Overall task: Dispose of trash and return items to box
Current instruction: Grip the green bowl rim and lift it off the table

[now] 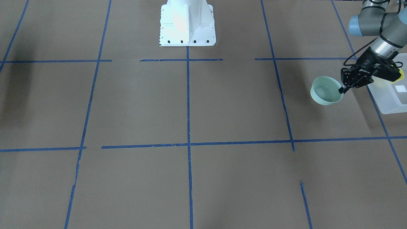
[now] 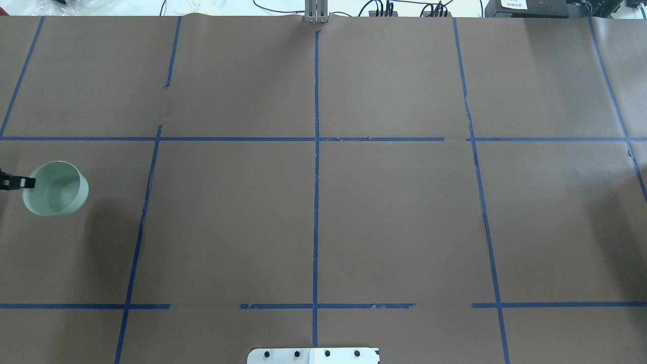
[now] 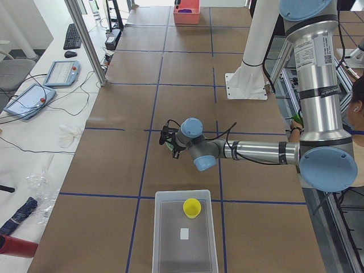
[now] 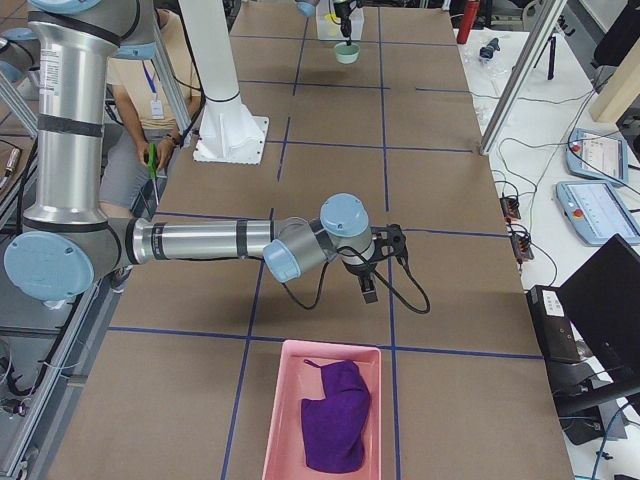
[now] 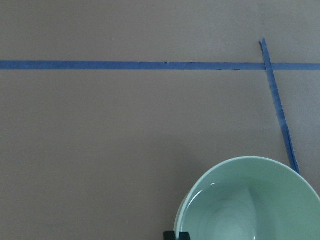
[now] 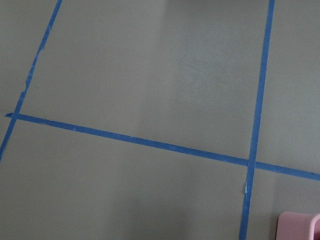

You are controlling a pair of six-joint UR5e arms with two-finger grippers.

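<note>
mint-green bowl (image 1: 326, 92): hanging just beside the box, opening up, seemingly lifted clear of the paper.
left gripper (image 1: 342, 89): clenching the bowl's rim, one finger inside and one outside.
translucent box (image 1: 386, 103): sitting at the table's end on the robot's left, already holding the yellow cup (image 3: 191, 207).
step in hand: moving the bowl over the box wall; probably worth keeping it level, clearing the wall and cup, and lowering onto bare floor before letting go.
right gripper (image 4: 368, 290): hovering near the pink bin (image 4: 283, 400) containing a purple cloth (image 4: 335, 415); showing too little to tell whether spread or closed.
surface: brown paper covering the table, with blue tape forming a grid.
room: white desk (image 3: 23, 142) running alongside, carrying tablets (image 3: 61, 73).
</note>
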